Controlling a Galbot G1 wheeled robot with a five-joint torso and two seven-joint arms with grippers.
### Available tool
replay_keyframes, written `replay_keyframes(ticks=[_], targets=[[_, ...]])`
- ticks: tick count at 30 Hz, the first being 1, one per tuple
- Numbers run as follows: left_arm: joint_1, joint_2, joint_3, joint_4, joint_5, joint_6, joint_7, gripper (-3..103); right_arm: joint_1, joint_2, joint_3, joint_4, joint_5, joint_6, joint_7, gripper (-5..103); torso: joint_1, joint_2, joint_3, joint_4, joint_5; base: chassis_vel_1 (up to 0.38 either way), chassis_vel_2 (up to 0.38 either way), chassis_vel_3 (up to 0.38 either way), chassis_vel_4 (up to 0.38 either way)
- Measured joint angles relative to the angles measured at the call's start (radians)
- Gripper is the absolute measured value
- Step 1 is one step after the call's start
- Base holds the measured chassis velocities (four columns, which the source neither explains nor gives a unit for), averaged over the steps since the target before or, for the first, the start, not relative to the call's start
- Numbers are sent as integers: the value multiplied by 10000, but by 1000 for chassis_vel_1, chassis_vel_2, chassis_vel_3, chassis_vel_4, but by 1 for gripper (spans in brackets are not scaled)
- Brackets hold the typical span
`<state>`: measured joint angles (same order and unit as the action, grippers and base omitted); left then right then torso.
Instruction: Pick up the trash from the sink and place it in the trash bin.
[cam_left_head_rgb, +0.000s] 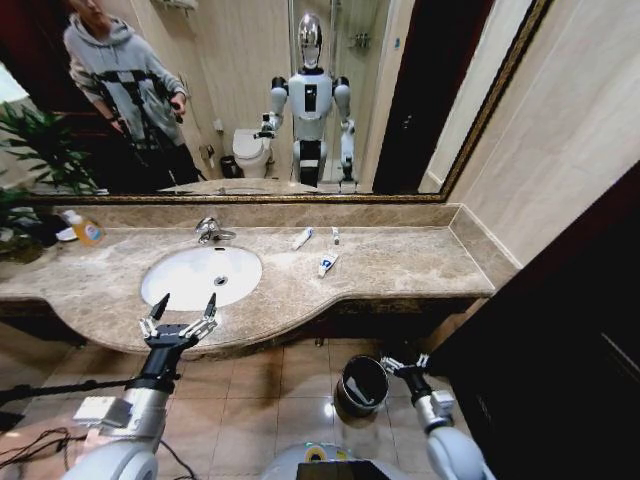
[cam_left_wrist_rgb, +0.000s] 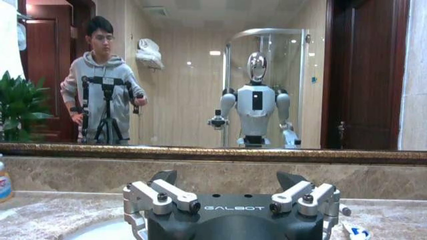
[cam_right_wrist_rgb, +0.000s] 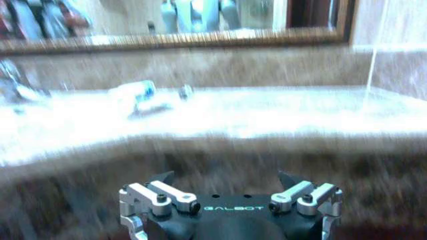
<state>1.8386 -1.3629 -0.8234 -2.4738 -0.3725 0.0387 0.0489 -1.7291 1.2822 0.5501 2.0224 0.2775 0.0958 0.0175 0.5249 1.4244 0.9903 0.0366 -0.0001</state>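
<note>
My left pincer (cam_left_head_rgb: 181, 310) open, empty, hovering at the front edge of the sink (cam_left_head_rgb: 170, 290); basin looks bare; trash sits on the tabletop (cam_left_head_rgb: 400, 262) right of the basin: blue-ended tube (cam_left_head_rgb: 327, 263), white tube (cam_left_head_rgb: 302, 238), small stick (cam_left_head_rgb: 335, 235); right pincer (cam_left_head_rgb: 404, 364) low beside the trash bin (cam_left_head_rgb: 363, 384), fingers spread, nothing held; step looks like reach-for-trash, no grasp yet; next move needs the right pincer reaching forward and left toward the tubes.

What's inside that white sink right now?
The sink looks bare apart from its round drain hole. The small tubes lie on the marble counter beside it instead. The left gripper, fingers open, covers a little of the near rim.
</note>
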Motion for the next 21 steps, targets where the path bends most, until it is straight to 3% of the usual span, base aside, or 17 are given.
replay_keyframes(ticks=[3, 5, 7, 11, 15, 21], targets=[[0, 0, 0, 0, 0, 0, 0, 100, 39, -26, -26, 494, 6, -198, 63, 100, 0, 0, 0, 0, 1, 0, 0, 0, 0], [0, 1, 0, 0, 0, 0, -2, 100, 1199, -449, -593, 1230, 280, -1291, 334, 100, 1, -1, 1, 2, 2, 0, 0, 0, 0], [0, 0, 0, 0, 0, -1, -1, 100, 1889, -908, -898, 1229, 657, -1749, 393, 100, 3, -1, 2, 4, 2, 0, 0, 0, 0], [0, 0, 0, -1, 0, 0, -1, 100, 2509, -1309, -1252, 1000, 955, -2005, 396, 100, 3, -1, 2, 1, 1, 0, 0, 0, 0], [0, 1, 1, 0, 0, 0, -1, 100, 4081, -1719, -2247, -28, 1227, -1956, 348, 100, 3, -2, 2, 0, 1, 0, 0, 0, 0], [0, 1, 0, 0, 0, 0, -1, 100, 5708, -1760, -3219, -1061, 1371, -2021, 400, 100, 4, -3, 3, 3, 1, 0, 0, 0, 0]])
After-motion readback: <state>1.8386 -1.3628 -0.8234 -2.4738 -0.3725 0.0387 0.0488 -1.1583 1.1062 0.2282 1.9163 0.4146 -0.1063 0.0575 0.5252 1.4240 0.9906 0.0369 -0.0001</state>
